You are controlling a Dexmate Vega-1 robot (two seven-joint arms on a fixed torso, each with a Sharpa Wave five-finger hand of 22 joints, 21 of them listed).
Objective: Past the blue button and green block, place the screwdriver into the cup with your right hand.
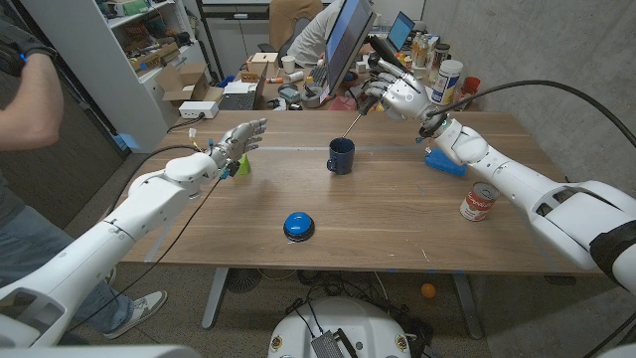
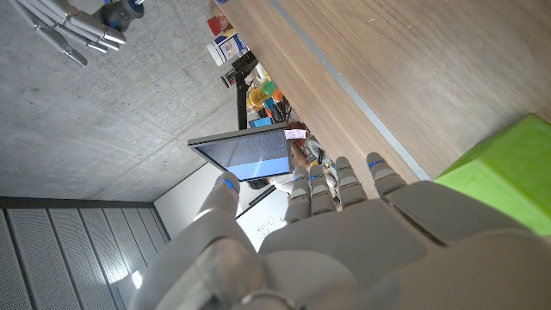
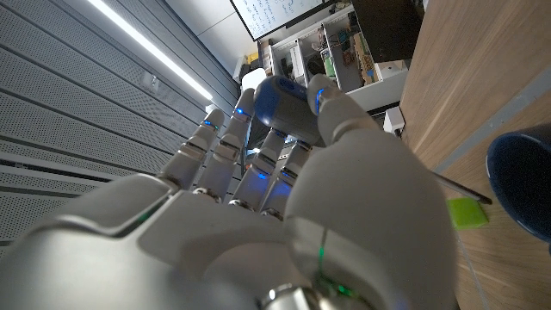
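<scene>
Above the far side of the wooden table [image 1: 397, 214], the right hand [image 1: 399, 91] is gripping the screwdriver [image 1: 364, 103] by its handle, its thin shaft angling down toward the dark blue cup [image 1: 341, 155]. The left hand [image 1: 238, 141] is hanging open, fingers apart, beside the green block [image 2: 504, 172]. The round blue button [image 1: 298, 226] is sitting near the front edge.

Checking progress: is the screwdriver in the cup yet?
Not yet. The right robot hand holds the screwdriver tilted above the upright cup, its tip above the rim.
</scene>
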